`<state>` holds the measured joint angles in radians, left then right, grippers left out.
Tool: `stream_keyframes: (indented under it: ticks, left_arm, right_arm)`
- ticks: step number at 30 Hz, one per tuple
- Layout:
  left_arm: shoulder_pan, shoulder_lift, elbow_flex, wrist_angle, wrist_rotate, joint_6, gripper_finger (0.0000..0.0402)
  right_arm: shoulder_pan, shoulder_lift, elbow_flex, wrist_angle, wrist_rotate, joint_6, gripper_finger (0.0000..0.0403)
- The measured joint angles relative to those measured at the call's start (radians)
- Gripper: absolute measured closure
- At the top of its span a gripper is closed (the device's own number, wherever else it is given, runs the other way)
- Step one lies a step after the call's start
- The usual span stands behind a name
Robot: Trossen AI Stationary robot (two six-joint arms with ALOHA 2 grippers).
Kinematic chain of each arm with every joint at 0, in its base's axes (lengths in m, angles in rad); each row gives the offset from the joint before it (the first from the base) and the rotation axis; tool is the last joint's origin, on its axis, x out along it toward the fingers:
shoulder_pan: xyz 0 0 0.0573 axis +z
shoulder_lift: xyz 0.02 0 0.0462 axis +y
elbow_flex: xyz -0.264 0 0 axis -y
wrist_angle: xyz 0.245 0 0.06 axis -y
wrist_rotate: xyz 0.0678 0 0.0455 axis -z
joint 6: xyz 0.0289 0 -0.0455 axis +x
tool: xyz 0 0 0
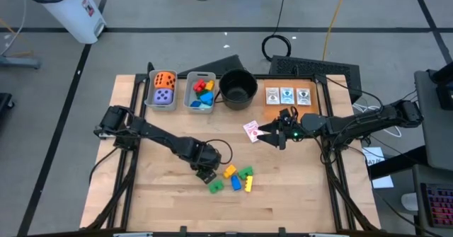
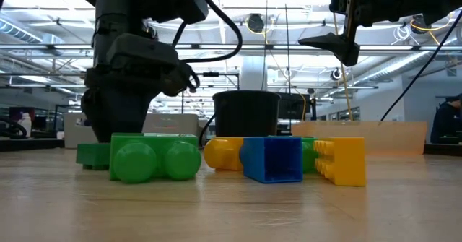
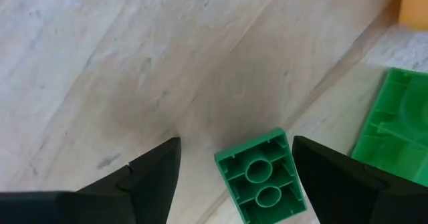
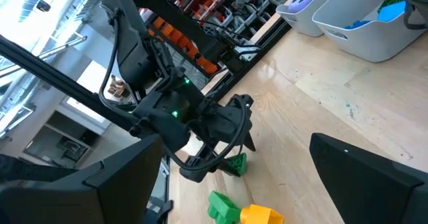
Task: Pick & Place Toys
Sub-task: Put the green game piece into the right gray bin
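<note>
Straddling a small green block (image 3: 262,184), the left gripper's (image 1: 206,172) fingers stand apart, gripping nothing; right gripper (image 1: 271,135) wide open, empty.

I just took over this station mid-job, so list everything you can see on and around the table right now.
Dice: two, orange and purple, in the left grey bin.
Grey bins: two, table's far edge, left of the pot.
Binned blocks: several, red, blue, yellow, in the right bin.
Black pot: one, right of the bins.
Picture cards: three, white-edged, in a row right of the pot.
Loose card: one, pinkish, mid-table.
Loose blocks: about six, green, yellow, blue, near front centre.
Small green block: one, between the left gripper's fingers, untouched.
White bin: one, on the floor.
Left gripper: open, at the block cluster.
Right gripper: open, beside the loose card.
</note>
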<state>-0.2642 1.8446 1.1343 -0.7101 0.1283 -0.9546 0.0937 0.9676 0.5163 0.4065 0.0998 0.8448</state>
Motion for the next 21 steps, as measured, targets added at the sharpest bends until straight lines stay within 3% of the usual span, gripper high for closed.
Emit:
stream_keyframes:
  ticks: [4,16,21]
  left_arm:
    - [-0.005,0.0,0.001,-0.016,0.006,-0.065,0.0117]
    - [-0.005,-0.002,0.001,-0.023,0.074,-0.099,0.0246]
    - [0.003,-0.002,0.001,-0.023,0.1,-0.099,0.0264]
  right_arm:
    - [0.0,0.0,0.0,0.0,0.0,0.0,0.0028]
    - [0.0,0.0,0.0,0.0,0.0,0.006,0.0028]
    - [0.0,0.0,0.0,0.0,0.0,0.007,0.0028]
